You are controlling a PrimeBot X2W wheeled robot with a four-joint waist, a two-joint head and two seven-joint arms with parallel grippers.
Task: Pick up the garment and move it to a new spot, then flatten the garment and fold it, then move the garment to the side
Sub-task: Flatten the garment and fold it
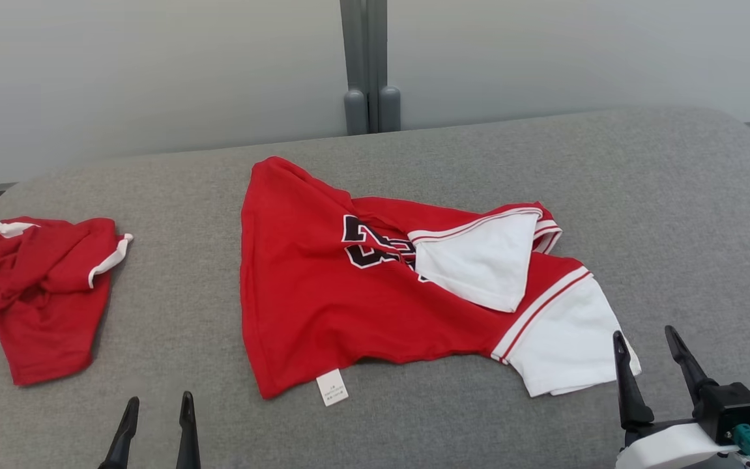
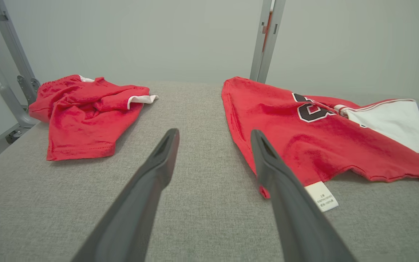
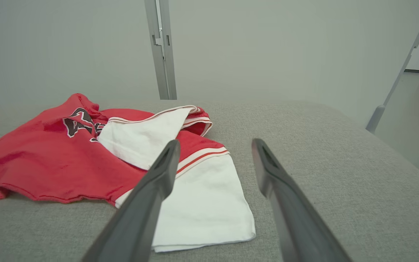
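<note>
Red jersey with white sleeves [image 1: 322,293] lies rumpled mid grey upholstered surface [image 1: 674,215], one sleeve flipped over chest. My left gripper [image 1: 158,399] and right gripper [image 1: 644,333] hover spread, empty, near its front edge. I judge flattening, folding, setting aside all left.

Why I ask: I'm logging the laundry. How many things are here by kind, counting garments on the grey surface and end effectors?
Red jersey with white sleeves: 1
Crumpled red garment with white trim: 1
End effectors: 2 (left end effector, right end effector, both open)
Total: 4
</note>
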